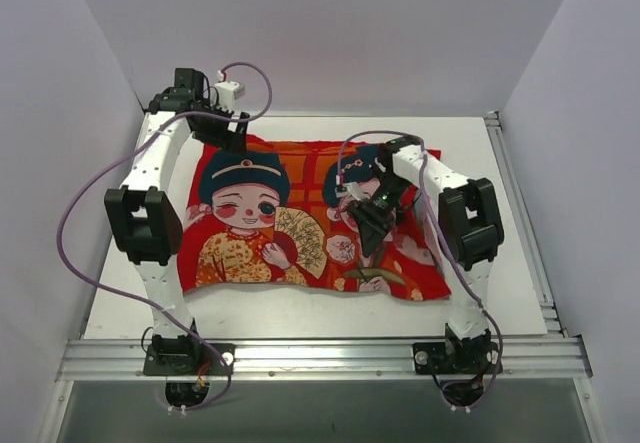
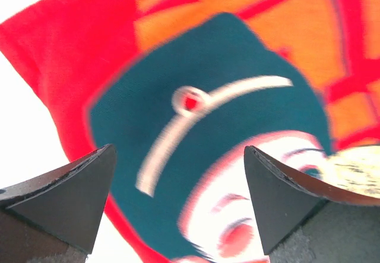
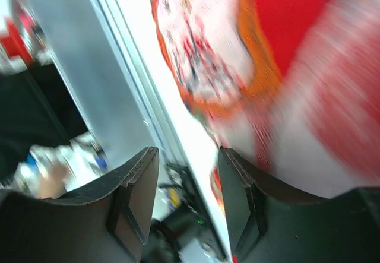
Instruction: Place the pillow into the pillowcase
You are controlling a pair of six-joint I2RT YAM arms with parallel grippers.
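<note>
The red pillowcase [image 1: 310, 218], printed with two cartoon children and a fan, lies spread flat on the white table [image 1: 300, 313]. The pillow is not to be seen in any view. My left gripper [image 1: 230, 138] hovers over the pillowcase's far left corner. In the left wrist view it [image 2: 178, 150] is open wide above the left child's dark-teal hair on the pillowcase [image 2: 237, 85], holding nothing. My right gripper [image 1: 372, 231] hangs over the right child's figure. In the blurred right wrist view it [image 3: 187, 150] is partly open and empty, with the pillowcase [image 3: 285, 31] beyond it.
An aluminium rail [image 1: 320, 355] runs along the near table edge by both arm bases, and another rail [image 1: 512, 193] lines the right side. White walls [image 1: 330, 33] close in the back and sides. Purple cables [image 1: 75, 223] loop off the arms.
</note>
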